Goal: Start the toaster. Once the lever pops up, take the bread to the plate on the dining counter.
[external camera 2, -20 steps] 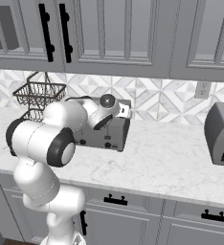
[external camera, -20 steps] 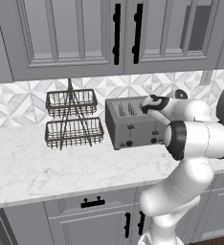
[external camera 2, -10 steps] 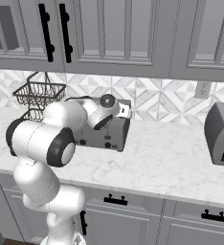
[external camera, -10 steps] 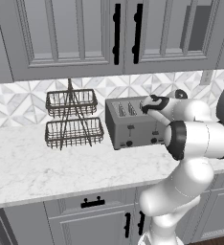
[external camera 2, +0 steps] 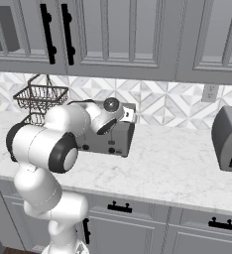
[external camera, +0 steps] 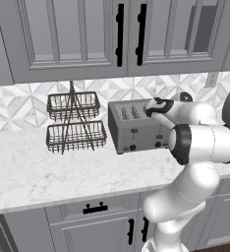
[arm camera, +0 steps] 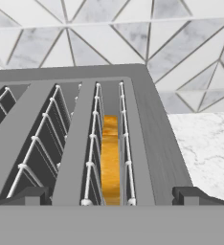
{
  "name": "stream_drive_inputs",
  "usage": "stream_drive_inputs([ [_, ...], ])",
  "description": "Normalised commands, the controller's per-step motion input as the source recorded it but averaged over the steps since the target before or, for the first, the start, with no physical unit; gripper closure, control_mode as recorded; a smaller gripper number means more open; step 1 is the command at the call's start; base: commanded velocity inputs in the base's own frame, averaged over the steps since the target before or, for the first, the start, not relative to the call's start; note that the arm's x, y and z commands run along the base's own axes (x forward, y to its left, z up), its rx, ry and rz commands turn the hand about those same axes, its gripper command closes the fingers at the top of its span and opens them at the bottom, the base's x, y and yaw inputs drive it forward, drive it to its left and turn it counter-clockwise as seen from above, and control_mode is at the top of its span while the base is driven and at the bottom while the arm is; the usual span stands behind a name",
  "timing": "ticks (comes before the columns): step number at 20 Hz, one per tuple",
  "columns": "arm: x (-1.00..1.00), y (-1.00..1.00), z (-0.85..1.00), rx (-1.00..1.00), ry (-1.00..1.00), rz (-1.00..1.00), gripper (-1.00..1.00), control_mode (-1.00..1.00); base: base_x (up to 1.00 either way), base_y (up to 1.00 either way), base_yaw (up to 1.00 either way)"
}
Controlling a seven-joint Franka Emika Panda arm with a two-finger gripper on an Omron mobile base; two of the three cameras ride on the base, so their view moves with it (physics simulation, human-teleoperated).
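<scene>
The grey four-slot toaster (external camera: pixel 136 129) stands on the marble worktop against the tiled wall, also seen as toaster (external camera 2: pixel 114 140). From the hand view I look down into the toaster (arm camera: pixel 152 139), where the bread (arm camera: pixel 110 158) sits low in the rightmost slot, golden crust up. My gripper (arm camera: pixel 111 196) hovers open just above the toaster's top at its right end, one fingertip on each side of that slot. The same open gripper (external camera: pixel 154 105) (external camera 2: pixel 126 115) shows from both sides. Small black levers (external camera: pixel 134 131) sit on the toaster's front. The plate and the dining counter are out of view.
A two-tier wire basket rack (external camera: pixel 75 121) stands left of the toaster. A dark grey appliance (external camera 2: pixel 230 139) sits far right on the worktop (external camera 2: pixel 172 163). Upper cabinets with black handles (external camera: pixel 119 34) hang overhead. Drawers with black handles run below the counter edge.
</scene>
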Motion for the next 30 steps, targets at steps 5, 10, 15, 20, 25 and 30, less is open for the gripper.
stream_drive_inputs([
  [5,0.00,0.00,0.00,0.00,0.00,0.00,-1.00,-1.00,0.00,0.00,0.00],
  [10,0.00,0.00,0.00,0.00,0.00,0.00,-1.00,-1.00,0.00,0.00,0.00],
  [15,0.00,0.00,0.00,0.00,0.00,0.00,-1.00,-1.00,0.00,0.00,0.00],
  [20,0.00,0.00,0.00,0.00,0.00,0.00,-1.00,-1.00,0.00,0.00,0.00],
  [25,0.00,0.00,0.00,0.00,0.00,0.00,-1.00,-1.00,0.00,0.00,0.00],
  [30,0.00,0.00,0.00,0.00,0.00,0.00,-1.00,-1.00,0.00,0.00,0.00],
])
